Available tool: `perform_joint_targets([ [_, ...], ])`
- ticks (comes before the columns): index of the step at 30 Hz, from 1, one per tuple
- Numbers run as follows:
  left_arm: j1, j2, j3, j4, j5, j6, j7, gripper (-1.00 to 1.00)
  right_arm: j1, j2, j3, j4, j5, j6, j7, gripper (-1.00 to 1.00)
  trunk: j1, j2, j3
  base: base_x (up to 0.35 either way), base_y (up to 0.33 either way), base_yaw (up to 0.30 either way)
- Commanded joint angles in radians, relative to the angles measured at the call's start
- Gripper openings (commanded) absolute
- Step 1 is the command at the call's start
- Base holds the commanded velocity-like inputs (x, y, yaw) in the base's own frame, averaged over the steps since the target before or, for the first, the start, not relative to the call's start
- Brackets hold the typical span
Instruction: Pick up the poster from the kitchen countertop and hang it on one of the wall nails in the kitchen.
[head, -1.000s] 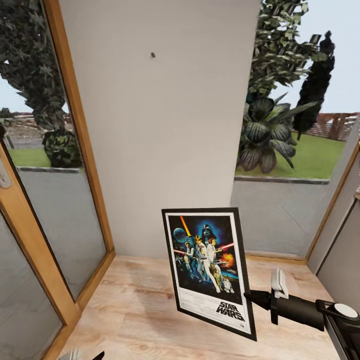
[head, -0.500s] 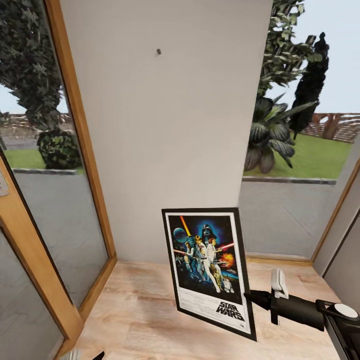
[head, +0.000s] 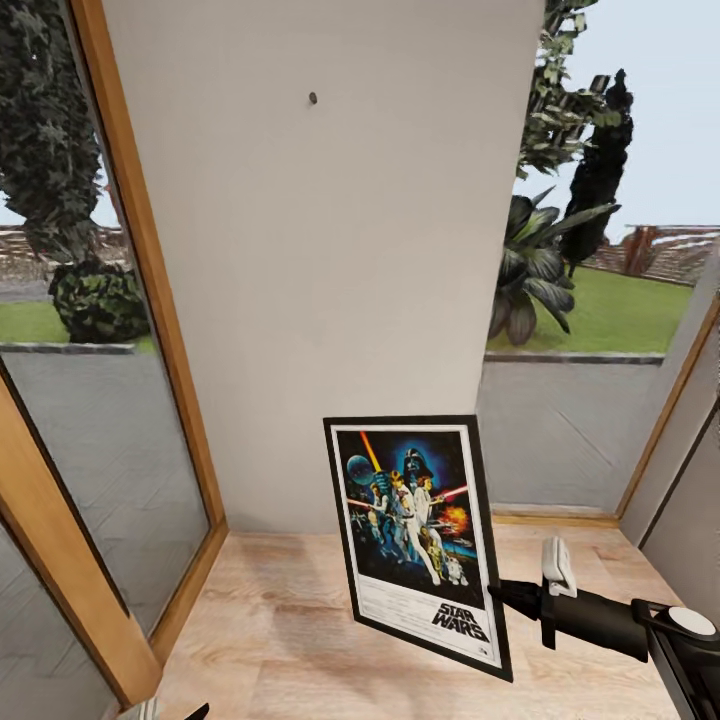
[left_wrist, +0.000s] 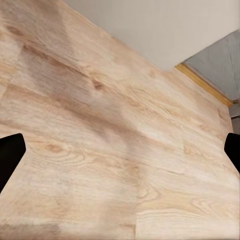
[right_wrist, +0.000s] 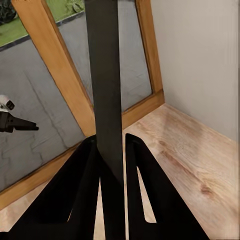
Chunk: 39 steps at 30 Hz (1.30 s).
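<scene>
While the right gripper (head: 512, 596) has its jaws clamped on the poster's (head: 418, 532) lower corner, the light, stiff frame hangs upright, well below the nail (head: 313, 98).

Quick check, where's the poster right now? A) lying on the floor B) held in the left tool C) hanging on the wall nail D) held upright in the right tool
D: the right tool clamps the poster by its lower right edge, well below the wall nail.
</scene>
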Motion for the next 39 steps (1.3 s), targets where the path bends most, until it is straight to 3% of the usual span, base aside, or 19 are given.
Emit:
perform_joint_targets([
  [1,-0.001,0.001,-0.008,0.000,0.006,-0.006,-0.001,1.00,-0.001,0.000,-0.001,0.000,-0.002,0.014,0.006,-1.00,0.000,-0.001,-0.001,0.001,0.002,-0.048],
  [10,-0.001,0.000,-0.009,0.000,0.006,-0.005,0.001,1.00,0.000,0.000,-0.001,0.000,-0.002,0.014,0.007,-1.00,0.000,-0.001,-0.001,0.054,0.000,-0.015],
  [31,-0.001,0.001,-0.007,0.000,0.006,-0.005,0.001,1.00,0.000,0.000,-0.001,0.000,-0.002,0.014,0.008,-1.00,0.000,-0.001,-0.001,0.313,0.000,-0.001],
  [39,-0.001,-0.001,-0.009,-0.001,0.006,-0.006,0.000,1.00,-0.001,-0.001,-0.001,-0.001,-0.002,0.014,0.008,-1.00,0.000,-0.001,-0.001,0.076,0.000,0.000],
])
